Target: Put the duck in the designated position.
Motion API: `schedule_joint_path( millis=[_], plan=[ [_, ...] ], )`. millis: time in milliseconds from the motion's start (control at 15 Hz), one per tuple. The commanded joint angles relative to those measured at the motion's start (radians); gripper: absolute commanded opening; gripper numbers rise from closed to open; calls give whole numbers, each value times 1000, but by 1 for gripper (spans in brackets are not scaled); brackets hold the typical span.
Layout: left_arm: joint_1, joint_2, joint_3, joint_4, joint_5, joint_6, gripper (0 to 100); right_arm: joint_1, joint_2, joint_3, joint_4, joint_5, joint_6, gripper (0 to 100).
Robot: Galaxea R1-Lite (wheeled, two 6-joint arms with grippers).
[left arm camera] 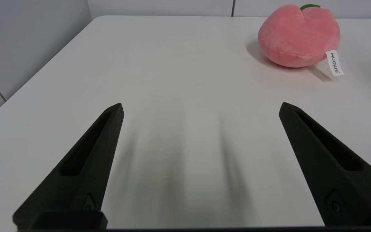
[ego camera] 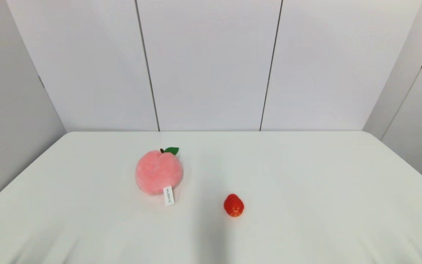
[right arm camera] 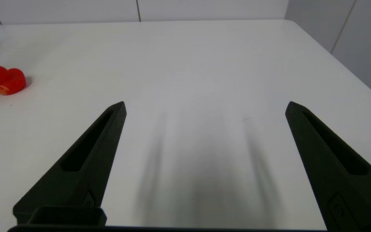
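Both arms sit low at the near edge of the worktop [ego camera: 306, 176], outside the head view; only the wrist cameras show them.

Left hand [left arm camera: 201, 108]: hovers about a hand's breadth above the bare worktop, fingers [left arm camera: 92, 154] spread wide, nothing between them, touching nothing. The pink plush peach [left arm camera: 298, 35] lies ahead of this hand and off to its right side, well apart from the fingertips. Its green leaf [ego camera: 171, 150] points away from the robot, and its white tag [left arm camera: 333, 62] lies on the worktop on the side facing the hand.

Right hand [right arm camera: 206, 106]: same pose, low over the worktop, fingers [right arm camera: 89, 154] wide apart, empty, no contact with anything. The duck [right arm camera: 5, 80] is ahead of this hand and off to its left side, well apart from the nearest fingertip, sitting upright on the worktop.

In the head view the duck [ego camera: 233, 205] stands free on the worktop, to the right of the peach [ego camera: 158, 172] and nearer the robot, with a clear gap between them. It lies roughly between the two hands' lines of reach, closer to the right hand's side. Orange face marks point towards the robot.
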Motion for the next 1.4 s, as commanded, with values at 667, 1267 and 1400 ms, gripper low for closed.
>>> schedule_joint_path(
  millis=[667,1267,1400],
  plan=[
    [-21,295,-268,0,-8,143,100,0,1,0,0,0,0,100],
    [-242,809,-716,-22,-17,292,100,0,1,0,0,0,0,100],
    [-331,929,-821,-45,-17,284,100,0,1,0,0,0,0,100]
  ],
)
